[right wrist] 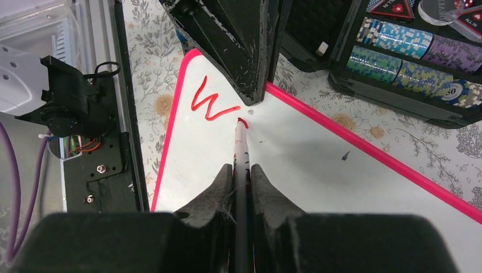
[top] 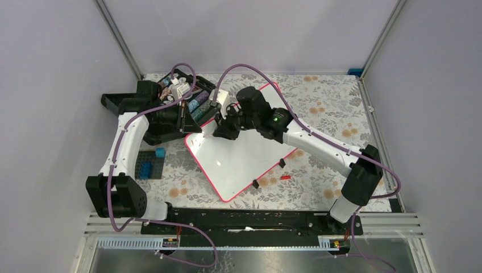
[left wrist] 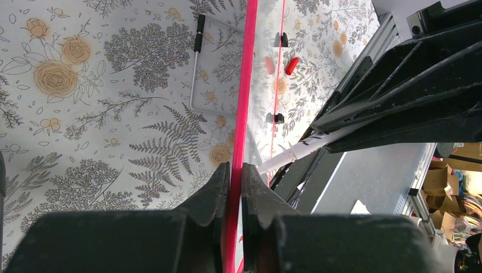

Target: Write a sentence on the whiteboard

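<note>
A small red marker cap is lying on the floral-patterned desk, off the near edge of the large flat white whiteboard with the thin pink rim. Near the whiteboard's left corner, the right end effector is gripping a slim red marker, tip apparently touching the surface beside a red handwritten W, so the sentence is only starting. At that corner the left end effector is pinching the rim, probably steadying the whiteboard against the pen's push. Beyond, a black case of poker chips is sitting open.
</note>
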Robot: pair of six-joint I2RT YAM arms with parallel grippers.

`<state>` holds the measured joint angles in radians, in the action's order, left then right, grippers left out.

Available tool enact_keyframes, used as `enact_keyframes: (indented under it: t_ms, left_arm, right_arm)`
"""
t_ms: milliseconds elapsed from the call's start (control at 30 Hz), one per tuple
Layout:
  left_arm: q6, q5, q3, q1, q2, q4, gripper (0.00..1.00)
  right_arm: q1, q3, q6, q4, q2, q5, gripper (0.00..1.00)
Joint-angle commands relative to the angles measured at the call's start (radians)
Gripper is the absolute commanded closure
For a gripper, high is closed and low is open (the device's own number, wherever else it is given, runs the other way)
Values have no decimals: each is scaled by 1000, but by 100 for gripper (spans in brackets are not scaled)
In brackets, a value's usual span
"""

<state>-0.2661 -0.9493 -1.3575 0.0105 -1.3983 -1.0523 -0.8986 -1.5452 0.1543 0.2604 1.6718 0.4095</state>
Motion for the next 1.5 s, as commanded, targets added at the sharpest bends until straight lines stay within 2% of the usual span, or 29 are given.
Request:
enact_keyframes:
  t_ms: [0,800,1467]
  left_arm:
    - [-19,38,-16,-6,16,21,100]
    - [-22,40,-20,-6,12,21,100]
    - [-29,41,-19,-6,18,12,100]
  right_arm:
    - [-20,-32,25,-2,12,-19,100]
    - [-27,67,78,3,-53,-67,100]
    - [0,-2,84,3,-31,-114,100]
